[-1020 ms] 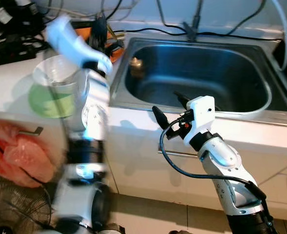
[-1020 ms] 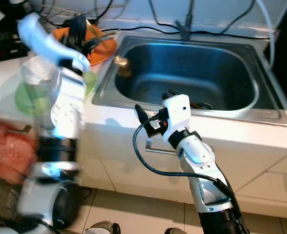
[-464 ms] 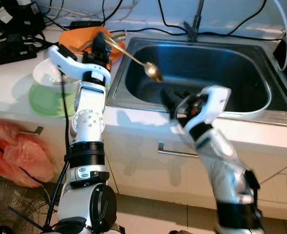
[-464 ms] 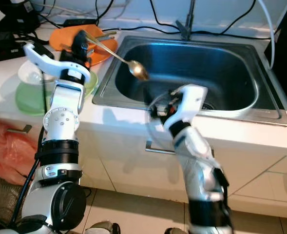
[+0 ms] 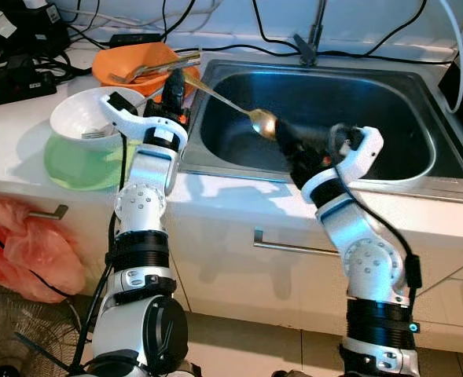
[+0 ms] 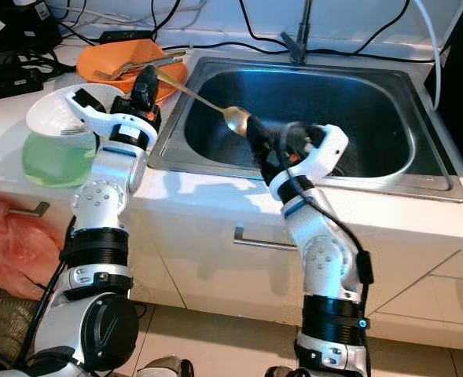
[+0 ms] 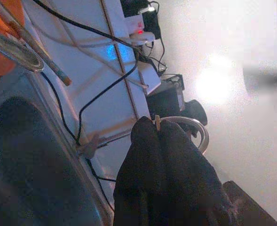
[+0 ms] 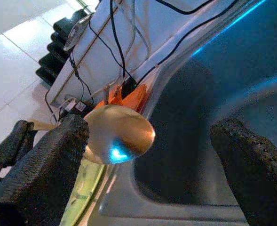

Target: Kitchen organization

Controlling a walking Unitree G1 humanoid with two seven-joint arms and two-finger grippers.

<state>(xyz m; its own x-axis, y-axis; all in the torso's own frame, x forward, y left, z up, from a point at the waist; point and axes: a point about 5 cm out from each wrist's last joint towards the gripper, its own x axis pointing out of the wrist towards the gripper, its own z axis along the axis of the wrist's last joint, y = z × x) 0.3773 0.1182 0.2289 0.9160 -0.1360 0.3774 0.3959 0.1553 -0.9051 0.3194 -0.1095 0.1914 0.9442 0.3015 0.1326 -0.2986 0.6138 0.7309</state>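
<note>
In the left eye view the left gripper (image 5: 174, 85) was pinched on the handle end of a golden spoon (image 5: 229, 106), holding it out over the steel sink (image 5: 420, 169) so its bowl reached the right gripper (image 5: 288, 141), with an orange dish (image 5: 129, 63) and a white bowl (image 5: 66, 118) on the counter. In the left wrist view the fingers (image 7: 176, 179) were pressed together on the thin handle tip. In the right wrist view the fingers (image 8: 44, 165) stood spread around the spoon bowl (image 8: 122, 139), not yet touching; the spoon looked light, stiff and slick, best gripped on the neck, and no writing was readable.
</note>
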